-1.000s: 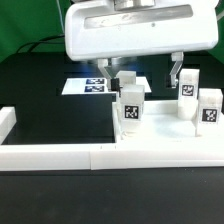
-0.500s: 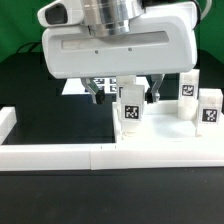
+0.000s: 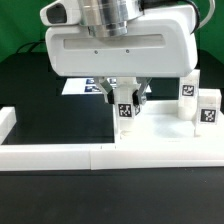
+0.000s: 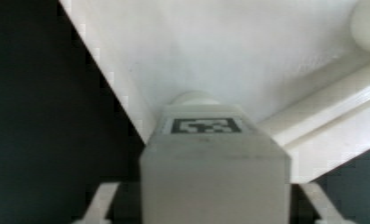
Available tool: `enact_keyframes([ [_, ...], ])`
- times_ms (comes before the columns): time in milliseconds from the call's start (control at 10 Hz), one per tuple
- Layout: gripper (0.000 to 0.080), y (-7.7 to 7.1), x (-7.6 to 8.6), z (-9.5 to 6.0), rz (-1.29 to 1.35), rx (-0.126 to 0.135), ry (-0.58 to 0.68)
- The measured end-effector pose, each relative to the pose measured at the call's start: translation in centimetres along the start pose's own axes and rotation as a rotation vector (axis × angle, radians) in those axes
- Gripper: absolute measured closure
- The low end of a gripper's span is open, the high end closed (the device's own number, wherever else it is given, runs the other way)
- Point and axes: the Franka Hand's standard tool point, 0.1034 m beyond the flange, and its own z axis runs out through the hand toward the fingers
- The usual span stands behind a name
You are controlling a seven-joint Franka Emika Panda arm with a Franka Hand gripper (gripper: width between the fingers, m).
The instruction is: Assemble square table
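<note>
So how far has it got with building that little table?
Near the end. Three legs look attached: the tabletop lies flat with them standing on it, two of them at the exterior view's right. In hand: the gripper straddles one leg; whether it grips is unclear. Left: screwing that leg in fully.

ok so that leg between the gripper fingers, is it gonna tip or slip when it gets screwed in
Probably stiff: the leg looks like hard white plastic. It stands tall and narrow on the tabletop, so a sideways nudge could tip it. Its smooth faces might slip, though the gripper appears to bracket flat sides.
</note>
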Motion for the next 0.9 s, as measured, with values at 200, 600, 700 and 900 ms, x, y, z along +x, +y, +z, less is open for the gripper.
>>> enact_keyframes([
  [200,0.0509,-0.01,-0.01,0.01,0.163,0.000,0.000],
  [600,0.0509,-0.38,-0.04,0.16,0.759,0.022,-0.004],
  [700,0.0508,-0.37,0.12,0.24,0.951,0.053,0.000],
  [900,0.0508,-0.06,0.14,0.27,1.047,0.077,-0.001],
])
